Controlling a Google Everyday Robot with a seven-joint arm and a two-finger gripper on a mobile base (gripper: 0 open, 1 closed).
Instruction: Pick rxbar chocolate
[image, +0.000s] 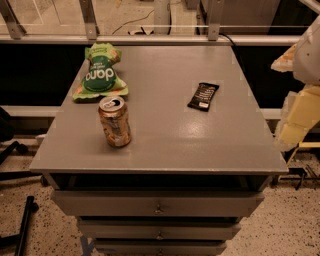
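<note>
The rxbar chocolate lies flat, right-centre of bench, well apart from can and green bag; top approach looks unobstructed. My tool hangs at right edge, off bench. It is open.

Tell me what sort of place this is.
Probably a lab or office test area: a grey drawer cabinet on speckled floor, a glass partition behind it, and a can, bag and bar laid out on top as if staged. The gripper is in view at the right edge.
</note>
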